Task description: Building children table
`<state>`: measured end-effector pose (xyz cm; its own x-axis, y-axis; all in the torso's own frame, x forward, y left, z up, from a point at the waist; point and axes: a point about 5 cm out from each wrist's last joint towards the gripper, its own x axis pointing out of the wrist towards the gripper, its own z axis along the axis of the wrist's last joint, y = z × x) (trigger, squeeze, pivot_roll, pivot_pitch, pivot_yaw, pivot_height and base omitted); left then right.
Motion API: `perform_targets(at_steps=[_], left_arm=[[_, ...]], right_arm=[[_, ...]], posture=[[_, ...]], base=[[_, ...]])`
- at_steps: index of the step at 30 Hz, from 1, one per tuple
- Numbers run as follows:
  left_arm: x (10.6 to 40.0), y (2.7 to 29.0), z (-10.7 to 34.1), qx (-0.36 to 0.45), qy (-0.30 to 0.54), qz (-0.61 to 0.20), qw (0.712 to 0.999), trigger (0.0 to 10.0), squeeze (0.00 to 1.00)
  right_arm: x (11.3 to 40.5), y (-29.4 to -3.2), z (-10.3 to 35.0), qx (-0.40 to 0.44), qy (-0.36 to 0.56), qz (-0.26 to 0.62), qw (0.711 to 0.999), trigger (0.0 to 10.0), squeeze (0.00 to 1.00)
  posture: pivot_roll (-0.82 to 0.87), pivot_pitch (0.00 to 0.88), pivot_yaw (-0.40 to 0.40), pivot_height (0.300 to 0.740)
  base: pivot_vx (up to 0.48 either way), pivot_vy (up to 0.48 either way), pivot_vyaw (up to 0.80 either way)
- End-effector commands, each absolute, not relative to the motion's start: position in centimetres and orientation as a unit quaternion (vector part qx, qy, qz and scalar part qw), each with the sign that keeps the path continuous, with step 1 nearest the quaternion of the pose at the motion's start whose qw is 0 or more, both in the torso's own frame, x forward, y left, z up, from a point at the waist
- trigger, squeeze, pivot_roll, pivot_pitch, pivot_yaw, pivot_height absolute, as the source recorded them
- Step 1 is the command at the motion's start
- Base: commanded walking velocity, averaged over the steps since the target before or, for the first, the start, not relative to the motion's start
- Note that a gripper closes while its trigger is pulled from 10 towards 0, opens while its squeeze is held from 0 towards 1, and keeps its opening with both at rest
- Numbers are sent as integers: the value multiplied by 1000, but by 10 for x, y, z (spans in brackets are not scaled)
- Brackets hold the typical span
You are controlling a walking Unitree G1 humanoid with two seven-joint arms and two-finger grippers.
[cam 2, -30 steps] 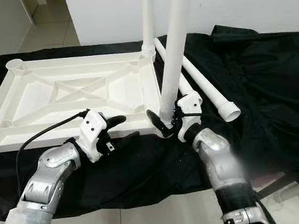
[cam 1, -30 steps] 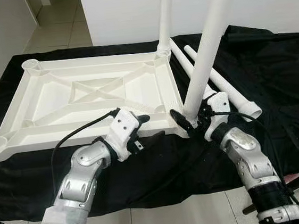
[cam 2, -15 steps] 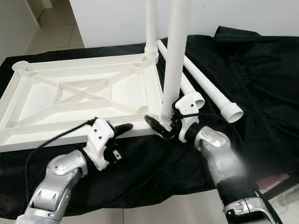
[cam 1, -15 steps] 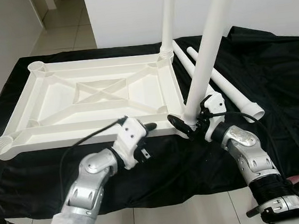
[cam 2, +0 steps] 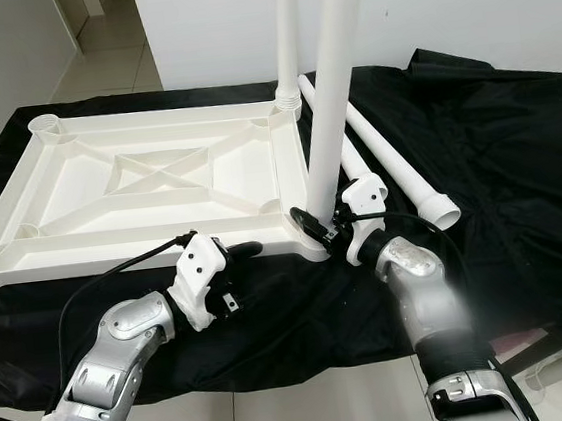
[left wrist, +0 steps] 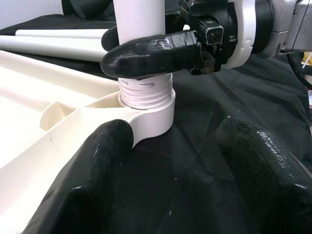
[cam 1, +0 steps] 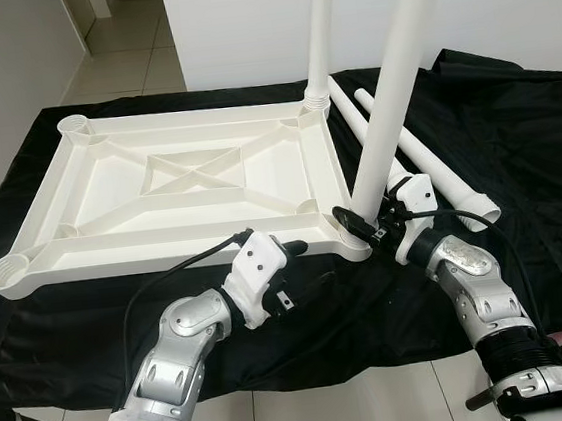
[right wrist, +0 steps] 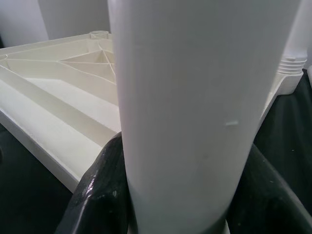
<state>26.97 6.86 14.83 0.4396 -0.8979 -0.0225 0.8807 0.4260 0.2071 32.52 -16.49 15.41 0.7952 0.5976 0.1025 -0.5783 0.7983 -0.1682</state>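
Leg held at the tabletop's near corner socket

The right gripper (cam 1: 360, 228) clamps the upright leg (cam 1: 387, 99), top cut off, threads showing above the tabletop (cam 1: 173, 187). The left gripper (cam 1: 299, 269) hovers unclenched, gripping nothing.

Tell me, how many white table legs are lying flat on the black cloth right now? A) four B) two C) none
B, because two loose legs lie side by side on the black cloth right of the upside-down tabletop, while two more stand upright in its corner sockets, the near leg gripped by the right gripper.
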Motion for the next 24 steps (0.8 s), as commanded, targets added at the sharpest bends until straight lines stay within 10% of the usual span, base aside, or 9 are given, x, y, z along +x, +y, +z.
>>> perform_targets(at_steps=[1,2,3,24], left_arm=[[273,71,147,101,-47,-489,865,10000,0],[273,71,147,101,-47,-489,865,10000,0],[273,71,147,102,-47,-489,865,10000,0],[272,71,147,97,-45,-489,866,10000,0]], right_arm=[[324,-171,148,-62,-62,295,952,0,0],[324,-171,148,-62,-62,295,952,0,0],[324,-171,146,-65,-58,284,955,10000,0],[311,-143,147,33,-49,20,998,10000,0]], posture=[[-67,62,8,740],[-67,62,8,740],[-66,62,5,740],[-81,68,-2,740]], base=[[0,0,0],[0,0,0],[0,0,0],[0,0,0]])
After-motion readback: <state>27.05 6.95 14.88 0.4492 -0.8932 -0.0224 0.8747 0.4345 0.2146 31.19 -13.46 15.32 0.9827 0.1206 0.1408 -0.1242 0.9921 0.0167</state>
